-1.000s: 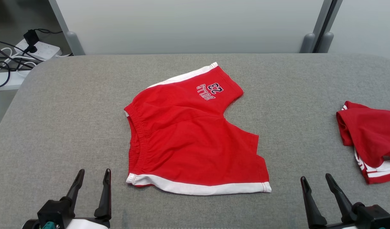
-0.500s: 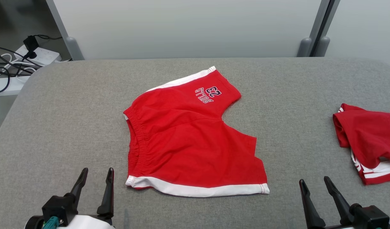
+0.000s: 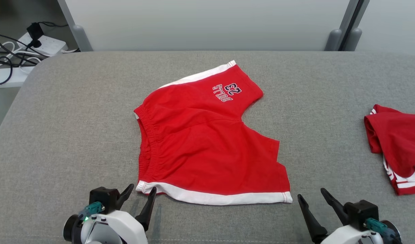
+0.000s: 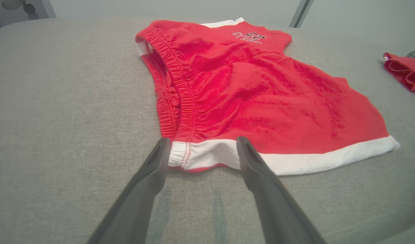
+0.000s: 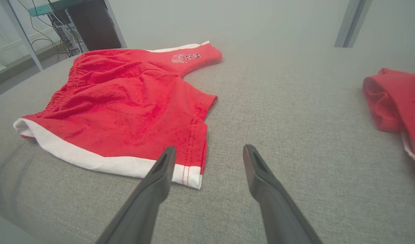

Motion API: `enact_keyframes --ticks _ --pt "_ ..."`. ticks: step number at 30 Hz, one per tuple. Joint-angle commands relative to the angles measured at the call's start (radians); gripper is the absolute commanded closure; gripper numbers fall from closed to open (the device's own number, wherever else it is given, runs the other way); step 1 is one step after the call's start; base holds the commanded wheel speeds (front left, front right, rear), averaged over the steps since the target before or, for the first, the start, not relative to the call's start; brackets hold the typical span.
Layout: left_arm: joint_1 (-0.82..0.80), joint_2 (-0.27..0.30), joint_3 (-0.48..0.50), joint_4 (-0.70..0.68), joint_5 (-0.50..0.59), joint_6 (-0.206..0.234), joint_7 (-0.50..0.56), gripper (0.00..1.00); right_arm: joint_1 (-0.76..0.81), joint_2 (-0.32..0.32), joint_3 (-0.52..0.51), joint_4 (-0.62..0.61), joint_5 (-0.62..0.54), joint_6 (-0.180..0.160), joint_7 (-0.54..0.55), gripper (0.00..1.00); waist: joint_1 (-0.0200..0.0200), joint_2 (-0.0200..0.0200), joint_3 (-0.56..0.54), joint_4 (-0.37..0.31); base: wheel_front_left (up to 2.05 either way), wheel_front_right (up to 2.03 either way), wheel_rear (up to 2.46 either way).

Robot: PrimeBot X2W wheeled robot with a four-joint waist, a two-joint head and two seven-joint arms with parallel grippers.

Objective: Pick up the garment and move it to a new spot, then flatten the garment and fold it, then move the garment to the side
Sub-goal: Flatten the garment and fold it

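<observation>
Flat on the grey table [image 3: 75,118], about midway between its left and right edges: red shorts [image 3: 207,142], spread out in a single layer. Elastic waistband [image 3: 148,142] toward the left edge, leg openings toward the right edge. White side band [image 3: 214,198] along the side nearest the near edge; a second white band [image 3: 200,77] along the far leg. Dark print with "23" [image 3: 229,91] on the far leg, upside down in the head view. Left gripper [image 3: 142,187] low by the near edge, jaws spread wide, nothing held. In the left wrist view, its fingertips flank the waistband-end corner of the near white band; contact with the cloth impossible to tell. Right gripper [image 3: 311,192] also by the near edge, jaws wide apart, empty. In the right wrist view, one fingertip at the leg-hem corner of the white band, the other over bare table just beside it. Second red garment [image 3: 397,149] with white stripes, bunched, at the right edge, well apart from the red shorts. Past the far left corner, on the floor: white power strips [image 3: 46,44] and dark cables [image 3: 4,64].
</observation>
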Motion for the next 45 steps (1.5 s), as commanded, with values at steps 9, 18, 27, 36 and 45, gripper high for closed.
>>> enact_keyframes --ticks 9,18,27,36,45 --pt "-0.157 -0.001 0.014 0.112 -0.020 -0.045 0.045 0.00 -0.155 -0.066 0.163 0.128 0.062 -0.003 0.014 0.00 0.0000 0.0000 0.078 -0.002 0.00 0.00 0.00" --pt "-0.228 -0.010 0.007 0.212 -0.029 -0.071 0.054 0.00 -0.256 -0.080 0.244 0.224 0.101 -0.003 -0.005 0.00 0.0000 0.0000 0.136 -0.005 0.00 0.00 0.00" --pt "-0.235 -0.014 -0.009 0.236 -0.027 -0.078 0.043 1.00 -0.279 -0.086 0.275 0.280 0.153 -0.003 -0.010 1.00 0.0000 0.0000 0.141 -0.001 0.00 0.00 0.00" --pt "-0.123 0.035 -0.033 0.099 -0.042 -0.072 0.113 1.00 -0.109 -0.112 0.176 0.133 0.181 -0.003 0.026 1.00 0.0000 0.0000 0.115 0.013 0.00 0.00 0.00" --pt "0.037 0.132 -0.029 -0.156 -0.077 -0.014 0.246 1.00 0.174 -0.084 0.007 -0.210 0.125 -0.003 0.204 1.00 0.0000 0.0000 0.114 -0.008 0.00 0.00 0.00"
